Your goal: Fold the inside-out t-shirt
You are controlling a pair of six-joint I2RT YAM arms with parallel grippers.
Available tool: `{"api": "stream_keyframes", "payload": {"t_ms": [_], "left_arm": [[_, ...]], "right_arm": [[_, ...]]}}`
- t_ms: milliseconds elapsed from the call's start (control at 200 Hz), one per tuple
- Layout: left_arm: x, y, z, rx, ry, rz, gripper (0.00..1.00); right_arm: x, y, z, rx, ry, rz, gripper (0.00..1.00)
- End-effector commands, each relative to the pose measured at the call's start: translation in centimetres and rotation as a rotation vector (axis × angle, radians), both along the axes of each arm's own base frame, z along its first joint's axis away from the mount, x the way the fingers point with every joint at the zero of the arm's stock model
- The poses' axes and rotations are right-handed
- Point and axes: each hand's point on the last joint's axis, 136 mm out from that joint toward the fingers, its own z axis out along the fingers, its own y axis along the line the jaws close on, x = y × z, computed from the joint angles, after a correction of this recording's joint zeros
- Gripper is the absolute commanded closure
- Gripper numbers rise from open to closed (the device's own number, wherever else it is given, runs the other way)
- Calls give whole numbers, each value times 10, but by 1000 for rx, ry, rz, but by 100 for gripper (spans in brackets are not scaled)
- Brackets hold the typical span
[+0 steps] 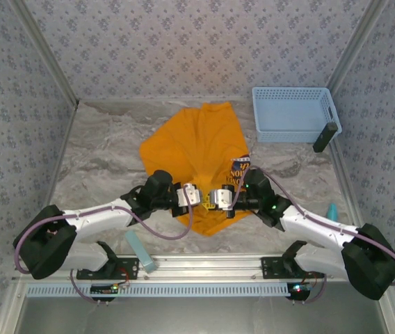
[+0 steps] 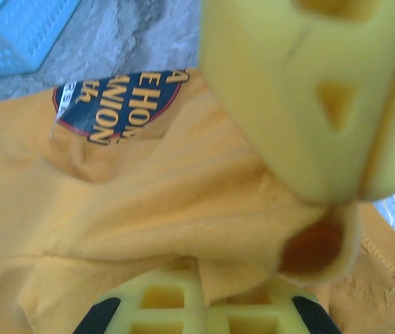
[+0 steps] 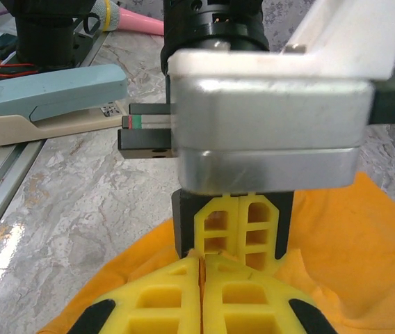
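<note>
The inside-out t-shirt lies spread on the marble table, orange-yellow, with a dark printed patch turned up at its right edge. Both grippers meet tip to tip over the shirt's near part. My left gripper is shut on a raised fold of the shirt's fabric, which runs between its yellow fingers. My right gripper is shut too, with a thin strip of orange cloth pinched in the seam of its fingers. The dark lettering lies just beyond the fold.
A light blue plastic basket stands at the back right, with a dark object leaning at its near corner. A pale blue stapler lies by the left arm's base. A small teal item sits at the right edge.
</note>
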Motion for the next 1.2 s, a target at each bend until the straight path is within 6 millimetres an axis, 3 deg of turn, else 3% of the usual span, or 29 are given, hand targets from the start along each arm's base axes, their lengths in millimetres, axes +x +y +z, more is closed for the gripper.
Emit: {"api": "stream_keyframes", "payload": {"t_ms": [0, 50, 190, 280, 350, 370, 385, 525, 590, 655, 675, 765, 835, 915, 1029, 1089, 1129, 1194], "left_arm": [[-5, -13, 33, -85, -72, -78, 100], [-5, -10, 37, -84, -76, -65, 100], [5, 9, 49, -27, -96, 48, 100], [-3, 30, 49, 41, -60, 96, 100], [-16, 44, 42, 84, -21, 115, 100], [-18, 47, 40, 86, -11, 129, 100], [-20, 49, 39, 84, -1, 136, 100], [-28, 58, 50, -24, 37, 194, 100], [-33, 58, 58, -79, 42, 186, 100], [-40, 56, 59, -100, 61, 157, 100], [-42, 56, 58, -101, 69, 149, 100], [-46, 53, 51, -88, 86, 137, 100], [-46, 51, 47, -62, 66, 134, 100], [-47, 49, 46, -49, 47, 123, 100], [-46, 47, 47, -44, 23, 112, 100], [-38, 48, 52, -52, 9, 160, 100], [-30, 50, 58, -69, 2, 211, 98], [-22, 53, 63, -85, 5, 273, 94]], "right_arm": [[-5, 1, 5, -4, -27, 27, 94], [-6, 0, 2, -21, -45, 26, 80], [-9, -3, 4, -38, -114, 26, 58], [18, -8, 26, -2, -179, -124, 48], [51, -12, 52, 54, -192, -277, 25], [60, -14, 59, 65, -180, -319, 4], [68, -15, 65, 71, -173, -349, 1], [159, -34, 91, 139, 175, -753, 0], [200, -51, 86, 160, 372, -982, 0], [218, -42, 74, 87, 523, -962, 0], [225, -37, 78, 93, 557, -950, 0], [257, -32, 64, 139, 785, -956, 0], [274, -30, 49, 115, 847, -1023, 0], [293, -38, 30, -5, 693, -1230, 0], [316, -65, 23, -51, 495, -1578, 0], [318, -69, 17, -86, 453, -1678, 0], [318, -60, 11, -98, 510, -1666, 0], [319, -15, -6, -98, 688, -1416, 6]]}}
